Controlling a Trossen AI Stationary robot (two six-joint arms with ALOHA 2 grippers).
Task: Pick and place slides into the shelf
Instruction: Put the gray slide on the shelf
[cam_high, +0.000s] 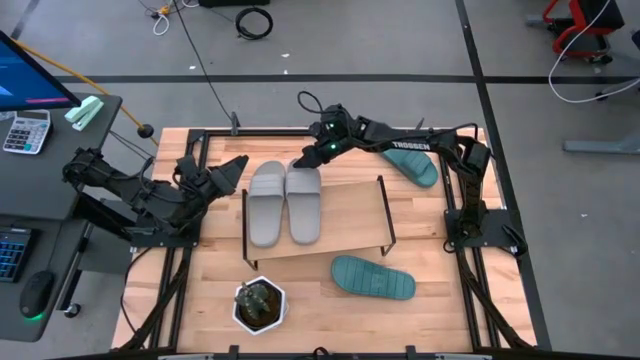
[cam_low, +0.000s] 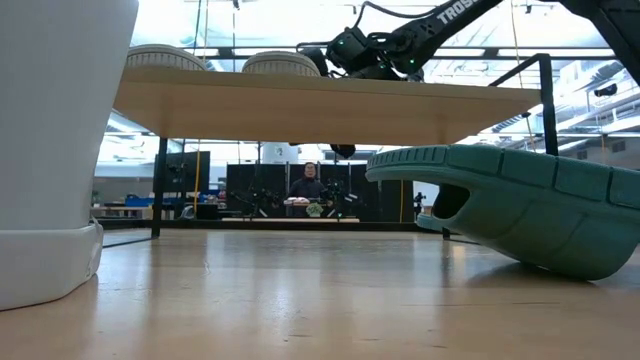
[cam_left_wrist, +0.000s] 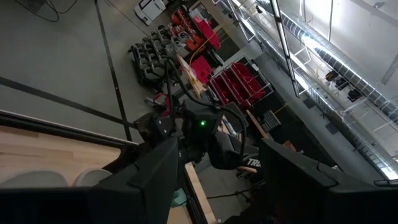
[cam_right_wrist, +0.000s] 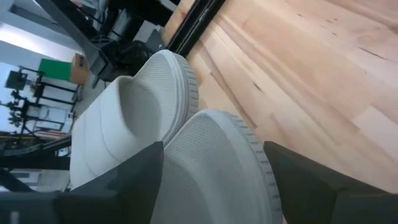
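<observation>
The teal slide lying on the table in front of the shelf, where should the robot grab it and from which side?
Grip the teal slide across its upturned sole, coming straight down from above. It lies sole-up and tilted on the table, clear of the shelf and plant, so the raised sole is likely the easiest part to pinch.

Two grey slides (cam_high: 285, 203) lie on the one shelf (cam_high: 350, 215). Two teal slides: one (cam_high: 372, 278) in front of the shelf, one (cam_high: 413, 163) behind it. One potted plant (cam_high: 259, 304).

The shelf (cam_low: 320, 108) is seen from below, with two grey slides (cam_low: 215, 62) resting on its board. A dark gripper (cam_low: 345, 52) is held just above the board beside them. A teal slide (cam_low: 520, 205) lies on the table at right.
</observation>
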